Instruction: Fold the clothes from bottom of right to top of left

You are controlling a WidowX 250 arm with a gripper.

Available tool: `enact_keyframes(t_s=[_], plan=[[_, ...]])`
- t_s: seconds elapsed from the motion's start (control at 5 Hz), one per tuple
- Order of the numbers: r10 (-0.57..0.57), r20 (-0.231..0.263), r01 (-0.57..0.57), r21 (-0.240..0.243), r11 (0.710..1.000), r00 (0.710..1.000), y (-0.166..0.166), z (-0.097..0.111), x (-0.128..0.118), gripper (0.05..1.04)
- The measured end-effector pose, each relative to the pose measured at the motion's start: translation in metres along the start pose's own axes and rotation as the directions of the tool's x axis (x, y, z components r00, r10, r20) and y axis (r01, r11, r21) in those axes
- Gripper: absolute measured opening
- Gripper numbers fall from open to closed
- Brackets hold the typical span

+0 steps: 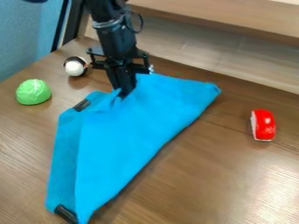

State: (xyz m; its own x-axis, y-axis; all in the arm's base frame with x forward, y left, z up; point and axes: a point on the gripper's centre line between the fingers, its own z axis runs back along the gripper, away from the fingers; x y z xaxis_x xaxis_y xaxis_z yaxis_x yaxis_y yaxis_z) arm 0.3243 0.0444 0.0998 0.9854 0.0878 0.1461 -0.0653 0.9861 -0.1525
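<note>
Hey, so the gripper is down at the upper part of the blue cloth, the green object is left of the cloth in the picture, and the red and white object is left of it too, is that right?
Not quite: in the camera view, the red and white object is right of the blue cloth. The rest stands.

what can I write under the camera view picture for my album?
The robot's hand at the blue cloth, folded over itself on the table.
</note>
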Motion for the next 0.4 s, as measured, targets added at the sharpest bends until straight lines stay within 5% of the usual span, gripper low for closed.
enact_keyframes(t_s=[0.4], plan=[[-0.021,-0.034,0.021,0.007,1.000,0.999,0.0119,-0.0120,0.0093,0.068]])
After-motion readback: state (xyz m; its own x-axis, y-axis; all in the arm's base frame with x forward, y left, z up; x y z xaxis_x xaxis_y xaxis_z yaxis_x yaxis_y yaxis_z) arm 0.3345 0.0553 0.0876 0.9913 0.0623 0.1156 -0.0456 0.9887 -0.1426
